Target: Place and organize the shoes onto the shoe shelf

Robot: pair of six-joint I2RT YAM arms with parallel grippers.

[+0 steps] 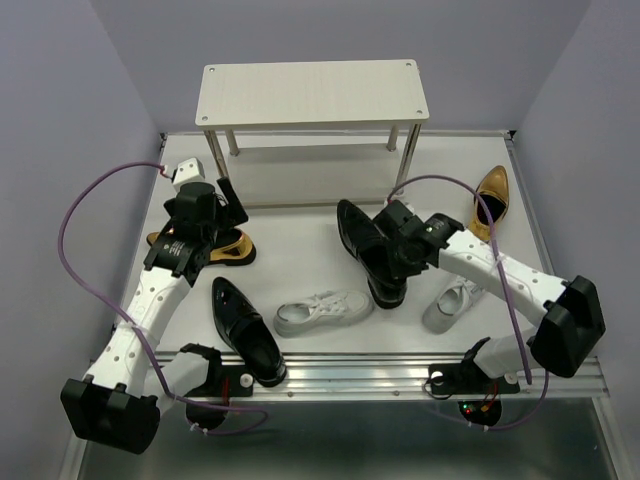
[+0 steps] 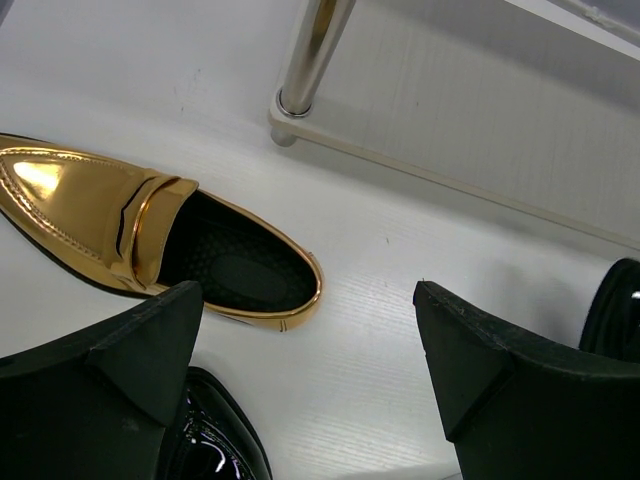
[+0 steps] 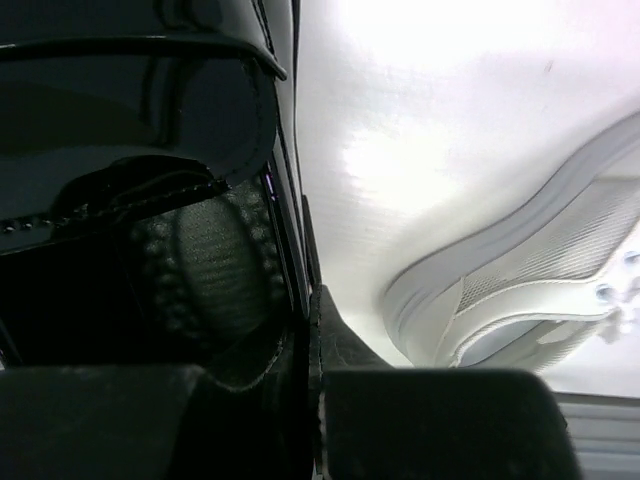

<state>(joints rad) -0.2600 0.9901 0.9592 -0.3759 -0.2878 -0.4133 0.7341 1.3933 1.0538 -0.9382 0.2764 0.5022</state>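
The shoe shelf (image 1: 312, 92) stands at the back, both boards bare; its leg (image 2: 310, 55) shows in the left wrist view. My right gripper (image 1: 393, 258) (image 3: 312, 330) is shut on the side wall of a black dress shoe (image 1: 362, 238) (image 3: 150, 150) at mid-table. My left gripper (image 1: 231, 204) (image 2: 310, 340) is open and empty over the table, just beside a gold loafer (image 1: 222, 248) (image 2: 150, 235). The other black shoe (image 1: 247, 330) lies near the front. Two white sneakers (image 1: 322, 312) (image 1: 452, 303) lie at front centre and right. The second gold loafer (image 1: 491, 200) is at the right.
The table's raised front rail (image 1: 400, 375) runs along the near edge. Purple cables loop beside each arm. A white sneaker (image 3: 540, 280) lies close to the right of the held shoe. Grey walls enclose the table on the left, right and back.
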